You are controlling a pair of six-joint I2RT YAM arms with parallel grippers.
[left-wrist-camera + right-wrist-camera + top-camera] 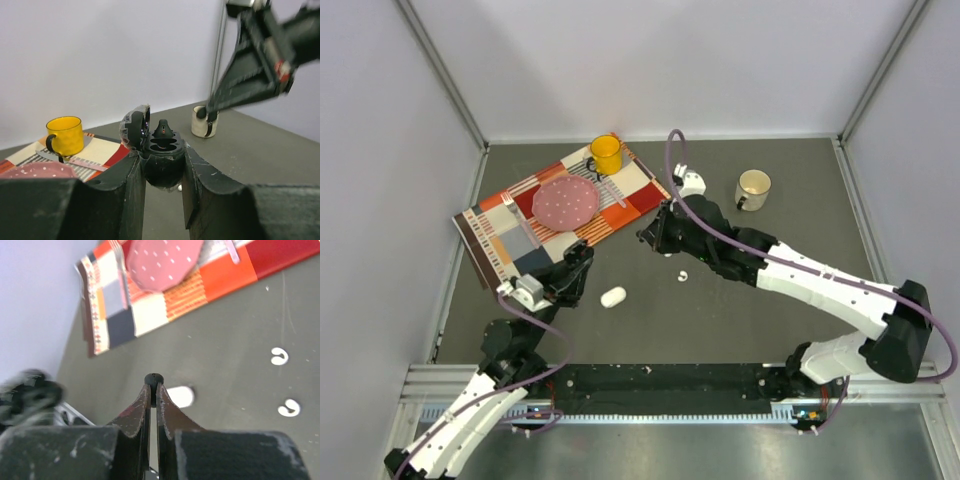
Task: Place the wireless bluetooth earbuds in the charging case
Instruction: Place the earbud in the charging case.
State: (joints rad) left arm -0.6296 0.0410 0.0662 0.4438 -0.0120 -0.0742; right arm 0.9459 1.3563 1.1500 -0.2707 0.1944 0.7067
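My left gripper (162, 159) is shut on the open black charging case (163, 169), lid (135, 126) tipped back to the left. One black earbud (164, 129) sits in its far slot; the near slot looks empty. My right gripper (153, 388) is shut on the other black earbud (153, 378), held above the table. In the top view it (647, 236) hovers right of my left gripper (577, 266). Two white earbuds (279, 356) (289, 408) lie on the table, one showing in the top view (684, 274). A closed white case (613, 297) lies between the arms.
A patterned placemat (500, 235) at the back left carries a pink plate (565, 202), a yellow mug (606, 153) and cutlery. A cream mug (753, 188) stands at the back right. Grey walls enclose the table on three sides.
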